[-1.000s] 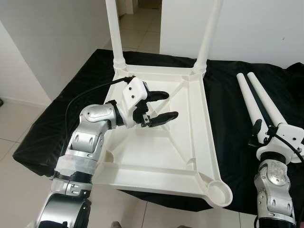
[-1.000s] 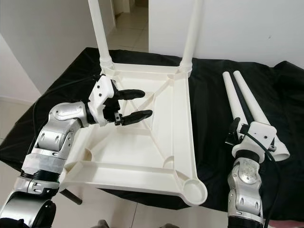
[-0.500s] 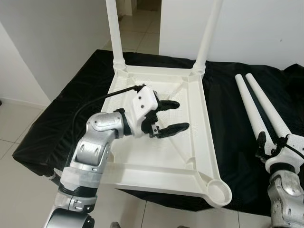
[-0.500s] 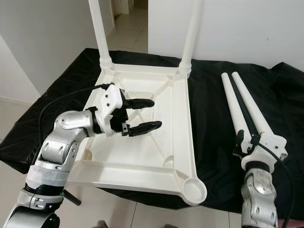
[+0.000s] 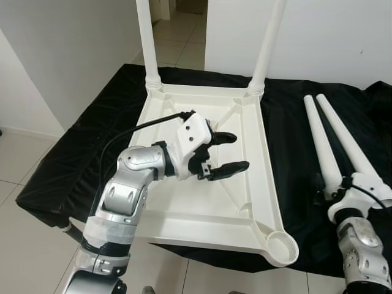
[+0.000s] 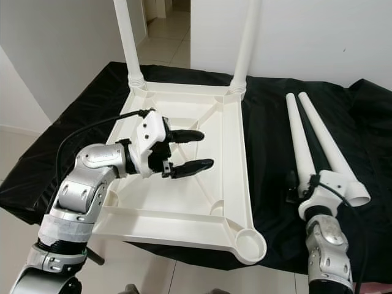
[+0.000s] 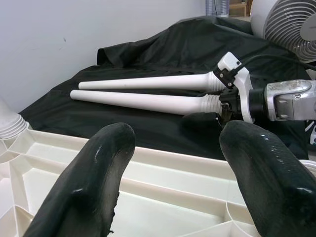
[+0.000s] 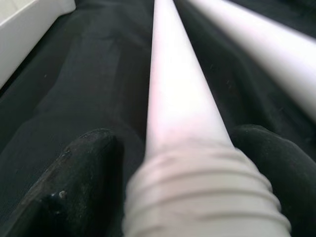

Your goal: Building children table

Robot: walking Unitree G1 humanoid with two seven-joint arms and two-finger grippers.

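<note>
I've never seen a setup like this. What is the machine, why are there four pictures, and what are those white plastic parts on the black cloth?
This is a humanoid robot with two silver arms ending in two-fingered black grippers. Two pictures come from cameras in its head, looking down; the other two come from a camera on each wrist. On the black cloth lies an upside-down white plastic children's tabletop with two white legs already standing in its far corners. Two loose white tapered legs lie beside it. The left gripper hovers open over the tabletop, holding nothing. The right gripper sits with one finger on each side of the ribbed end of the nearer loose leg.
</note>
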